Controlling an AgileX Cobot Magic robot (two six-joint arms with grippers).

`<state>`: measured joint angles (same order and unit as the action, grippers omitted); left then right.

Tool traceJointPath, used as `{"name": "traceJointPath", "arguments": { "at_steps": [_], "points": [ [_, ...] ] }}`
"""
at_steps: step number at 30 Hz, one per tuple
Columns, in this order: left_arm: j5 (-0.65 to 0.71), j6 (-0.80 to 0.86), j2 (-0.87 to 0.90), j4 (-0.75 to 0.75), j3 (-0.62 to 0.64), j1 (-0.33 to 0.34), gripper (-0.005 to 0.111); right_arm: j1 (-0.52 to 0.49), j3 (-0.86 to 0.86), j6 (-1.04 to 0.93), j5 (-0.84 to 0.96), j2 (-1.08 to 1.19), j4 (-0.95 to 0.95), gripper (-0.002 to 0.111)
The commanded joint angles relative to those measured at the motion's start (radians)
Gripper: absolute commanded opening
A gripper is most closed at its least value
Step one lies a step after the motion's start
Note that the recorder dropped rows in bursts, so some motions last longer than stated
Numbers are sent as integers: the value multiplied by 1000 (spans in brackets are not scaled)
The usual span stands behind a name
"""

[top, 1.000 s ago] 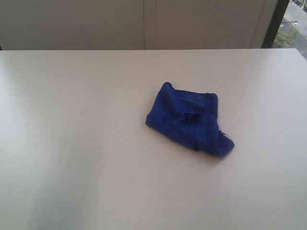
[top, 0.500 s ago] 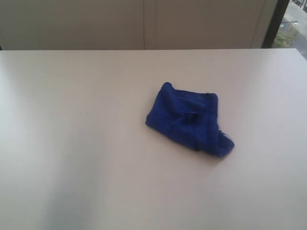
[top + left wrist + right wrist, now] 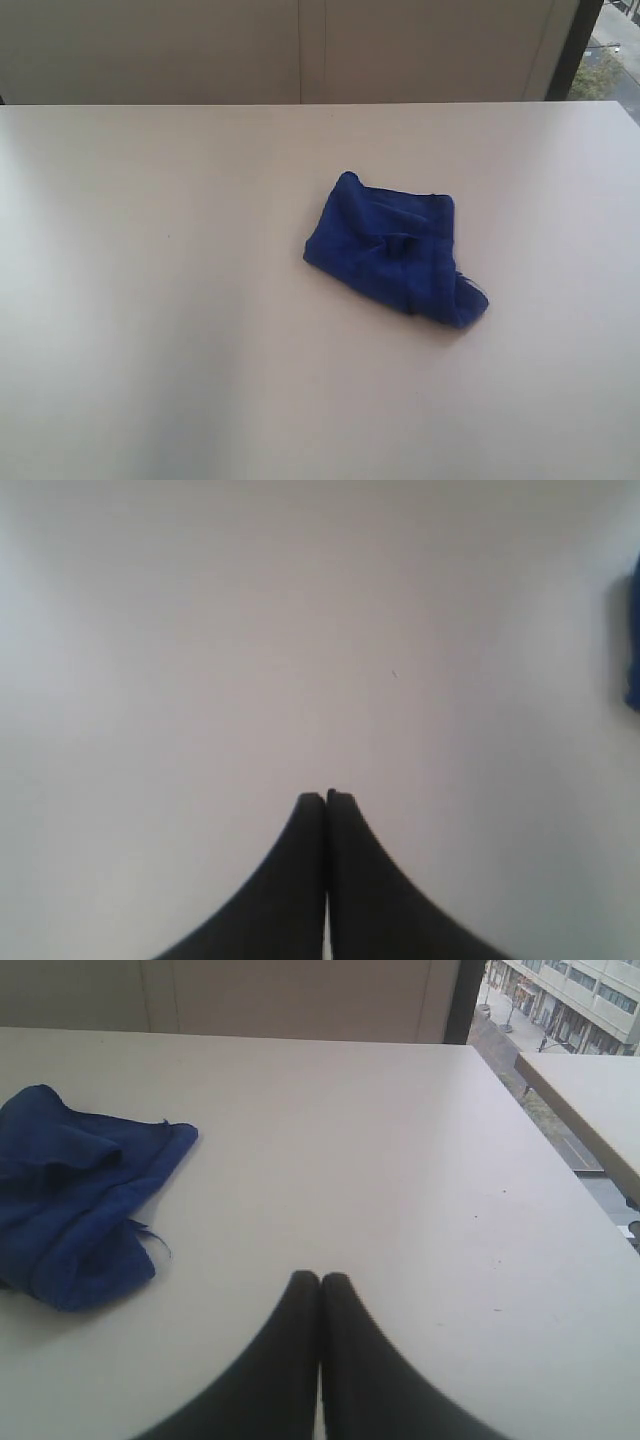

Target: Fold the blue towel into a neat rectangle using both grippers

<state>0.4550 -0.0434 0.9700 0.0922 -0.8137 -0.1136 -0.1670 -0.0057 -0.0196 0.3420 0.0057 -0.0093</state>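
The blue towel (image 3: 395,247) lies crumpled in a rough heap on the white table (image 3: 160,300), a little right of the middle in the exterior view; no arm shows there. In the right wrist view the blue towel (image 3: 70,1195) sits off to one side of my right gripper (image 3: 320,1278), which is shut and empty above bare table. My left gripper (image 3: 326,798) is shut too, with nothing in it, and only a sliver of the blue towel (image 3: 632,645) shows at that frame's edge.
A pale wall (image 3: 300,50) runs behind the table's far edge. A window (image 3: 560,1010) with buildings outside lies past the table's right edge, and a second table surface (image 3: 590,1090) shows there.
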Motion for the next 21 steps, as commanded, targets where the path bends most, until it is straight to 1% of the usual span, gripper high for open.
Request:
{"name": "traceJointPath", "arguments": {
  "at_steps": [1, 4, 7, 9, 15, 21],
  "points": [
    [-15, -3, 135, 33, -2, -148, 0, -2, 6, 1, -8, -6, -7, 0],
    [-101, -35, 237, 33, -2, -273, 0, -2, 6, 1, -8, -6, -7, 0],
    [-185, -62, 359, 33, -26, -371, 0, -2, 6, 1, -8, -6, -7, 0],
    [-199, -70, 437, 33, -71, -419, 0, -2, 6, 1, -8, -6, -7, 0],
    [-180, -70, 671, 13, -281, -540, 0, -2, 6, 1, -8, -6, -7, 0],
    [-71, -70, 872, -58, -580, -631, 0, -2, 6, 1, -8, -6, -7, 0]
  ]
}}
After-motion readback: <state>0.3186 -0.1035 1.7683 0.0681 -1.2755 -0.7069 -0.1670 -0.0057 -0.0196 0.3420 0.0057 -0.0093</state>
